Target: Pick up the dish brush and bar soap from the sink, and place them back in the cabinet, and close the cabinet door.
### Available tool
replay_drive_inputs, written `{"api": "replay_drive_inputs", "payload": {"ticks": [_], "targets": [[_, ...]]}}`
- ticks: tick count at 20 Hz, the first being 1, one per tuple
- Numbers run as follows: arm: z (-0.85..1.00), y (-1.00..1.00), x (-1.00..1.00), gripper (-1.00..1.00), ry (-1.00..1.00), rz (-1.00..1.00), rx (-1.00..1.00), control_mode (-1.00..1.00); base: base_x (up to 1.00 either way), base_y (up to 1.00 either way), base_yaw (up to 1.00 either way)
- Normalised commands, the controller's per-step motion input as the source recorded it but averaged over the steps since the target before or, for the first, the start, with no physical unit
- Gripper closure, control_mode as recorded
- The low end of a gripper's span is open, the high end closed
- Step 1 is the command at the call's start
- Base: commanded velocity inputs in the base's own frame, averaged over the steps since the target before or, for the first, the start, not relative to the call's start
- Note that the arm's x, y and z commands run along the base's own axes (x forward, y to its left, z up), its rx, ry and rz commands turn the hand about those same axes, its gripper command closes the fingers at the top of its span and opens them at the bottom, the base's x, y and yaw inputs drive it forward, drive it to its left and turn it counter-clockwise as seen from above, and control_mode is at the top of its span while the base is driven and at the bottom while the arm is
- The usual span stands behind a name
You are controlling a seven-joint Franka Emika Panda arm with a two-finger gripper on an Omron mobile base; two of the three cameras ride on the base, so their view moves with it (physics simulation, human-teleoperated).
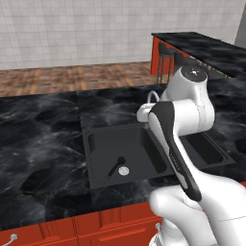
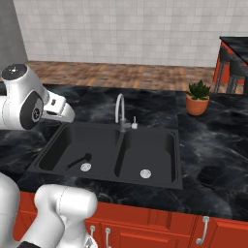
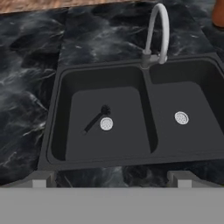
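Where black marble counter (image 2: 203, 145) faces tiled wall (image 2: 121, 29)

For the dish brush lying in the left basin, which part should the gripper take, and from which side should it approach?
Grip the dish brush at mid-handle, coming from straight above with the jaws across the handle. It lies flat on the sink floor, its thin handle angled away from the drain, and its bristly head is beside that drain. The open gripper hangs above the basin.
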Motion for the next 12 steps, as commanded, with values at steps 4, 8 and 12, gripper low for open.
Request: {"api": "replay_drive_inputs", "payload": {"ticks": [4,8,12], "targets": [[-0.21,0.10,0.11,-1.00,0.03,-0.01,0.00,-1.00,0.00,0.00,0.00],[-0.20,0.09,0.08,-1.00,0.04,-0.01,0.00,-1.00,0.00,0.00,0.00],[-0.15,0.06,0.07,-1.00,0.06,-0.01,0.00,-1.00,0.00,0.00,0.00]]}}
